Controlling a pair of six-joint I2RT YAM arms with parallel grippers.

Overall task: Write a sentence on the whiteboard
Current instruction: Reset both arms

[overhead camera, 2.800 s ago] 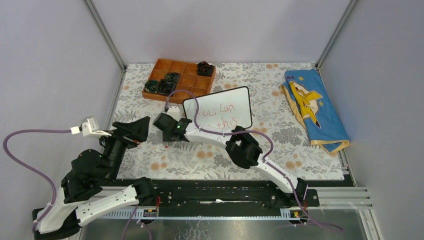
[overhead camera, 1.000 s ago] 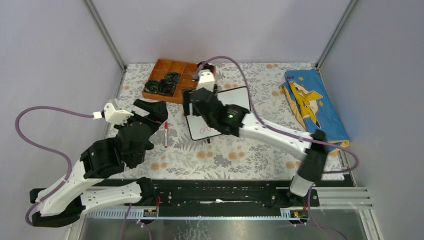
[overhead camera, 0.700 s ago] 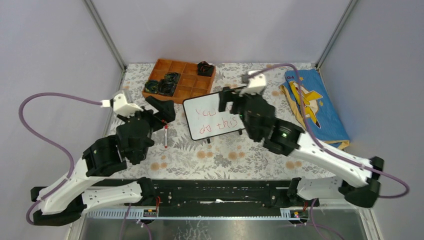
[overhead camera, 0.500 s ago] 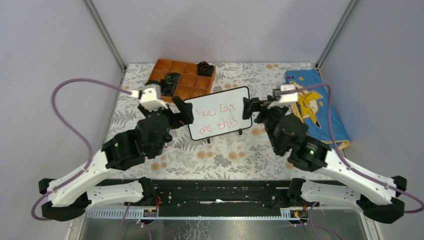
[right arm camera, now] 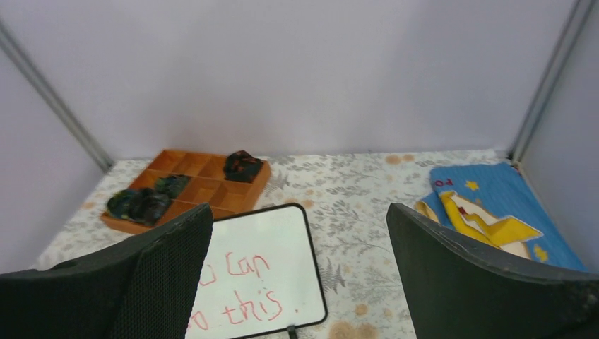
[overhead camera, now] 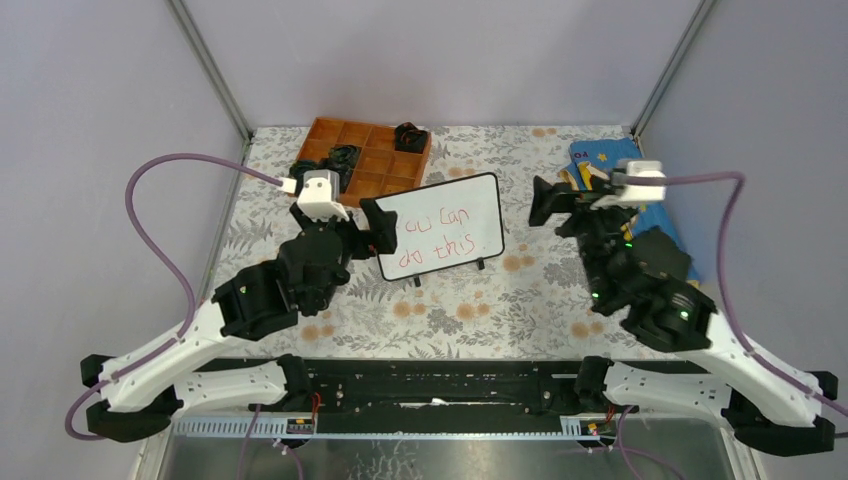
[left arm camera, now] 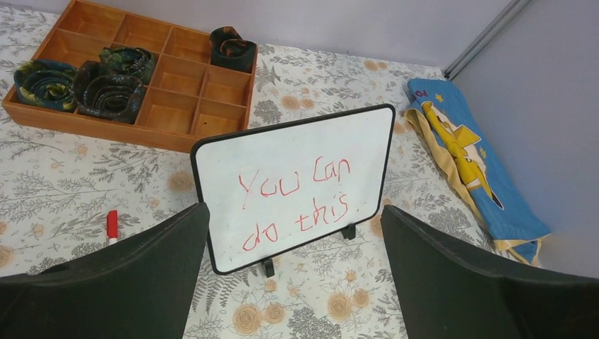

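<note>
The whiteboard stands tilted back on its small feet on the floral table, and the sentence, "You can do this", runs across it in two red lines. The left gripper is held high and, seen from above, covers the board's far left corner, with its jaws wide apart and nothing in them. In its wrist view the board sits between the two fingers and beyond them, and from above one finger hides the first letters. The left arm rises from its base and leans in toward the board, wrist high. The right gripper, also spread wide and empty, is held up well to the right of the board and points level toward the back wall, on an arm bent upward. Just behind the board is the tray, with dark rolls in some compartments. A marker lies left of the board, and a blue cloth lies well to its right.
</note>
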